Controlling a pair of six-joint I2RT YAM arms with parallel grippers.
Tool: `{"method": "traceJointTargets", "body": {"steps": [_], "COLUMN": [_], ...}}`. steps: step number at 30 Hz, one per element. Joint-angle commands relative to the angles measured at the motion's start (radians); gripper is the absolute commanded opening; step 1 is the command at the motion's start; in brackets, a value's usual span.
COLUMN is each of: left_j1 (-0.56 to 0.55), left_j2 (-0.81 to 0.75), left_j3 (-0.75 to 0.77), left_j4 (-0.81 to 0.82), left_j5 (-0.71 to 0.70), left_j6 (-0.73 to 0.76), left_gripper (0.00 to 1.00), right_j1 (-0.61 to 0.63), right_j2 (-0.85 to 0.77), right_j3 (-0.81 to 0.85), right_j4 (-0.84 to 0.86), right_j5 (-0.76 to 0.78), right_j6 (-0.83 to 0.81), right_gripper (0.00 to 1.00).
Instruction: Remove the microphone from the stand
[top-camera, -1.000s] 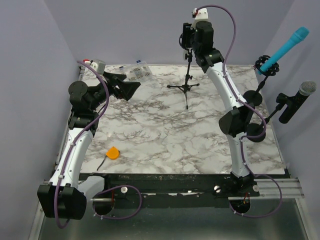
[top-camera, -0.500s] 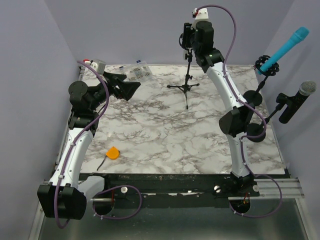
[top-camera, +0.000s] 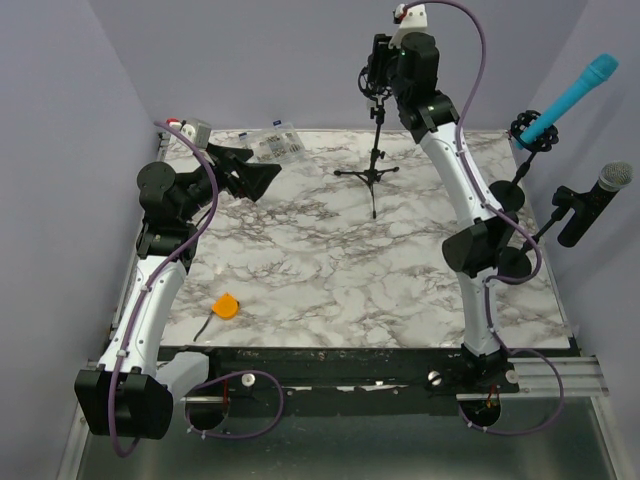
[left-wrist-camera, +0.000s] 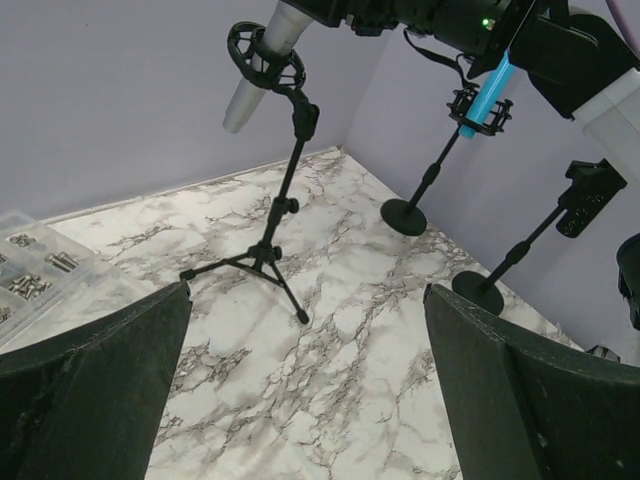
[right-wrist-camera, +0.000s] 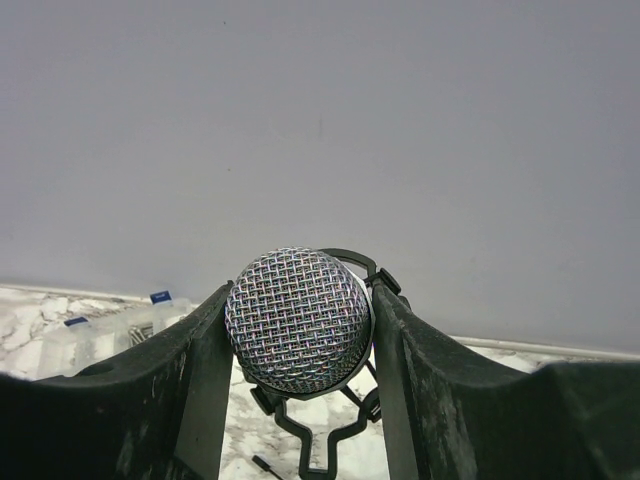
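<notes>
Marble counter (top-camera: 330, 270) carries a tripod stand (top-camera: 377, 150) toward its far edge, and the microphone (left-wrist-camera: 262, 60) sits tilted in the ring clip at the top of it. The right hand (right-wrist-camera: 298, 340) is clenched on the microphone's mesh head, with one finger touching each side. The left hand (left-wrist-camera: 305, 300) is released, its fingers spread wide and holding nothing, above the counter's far left near a clear plastic box (top-camera: 275, 143). A blue microphone (top-camera: 575, 92) is perched at the right edge, well apart.
</notes>
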Motion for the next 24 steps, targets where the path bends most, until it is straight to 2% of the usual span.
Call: {"method": "traceJointTargets", "body": {"steps": [1, 17, 21, 24], "left_j1": [-0.003, -0.003, -0.003, -0.004], "left_j2": [-0.005, -0.009, -0.008, -0.008], "left_j3": [0.011, 0.009, 0.008, 0.009], "left_j4": [0.008, 0.012, 0.017, 0.018], "left_j5": [0.026, 0.024, 0.026, 0.028], "left_j6": [-0.006, -0.005, -0.011, -0.013], "left_gripper": [0.98, 0.98, 0.99, 0.98], "right_j1": [0.014, 0.032, 0.036, 0.035], "right_j2": [-0.081, -0.282, -0.394, -0.480], "right_j3": [0.042, 0.039, -0.038, -0.112], "right_j4": [-0.013, 0.032, 0.019, -0.021], "right_j5": [-0.004, -0.026, -0.051, -0.125], "right_j6": [0.009, 0.056, 0.100, 0.177], "right_gripper": [0.01, 0.01, 0.01, 0.01]}}
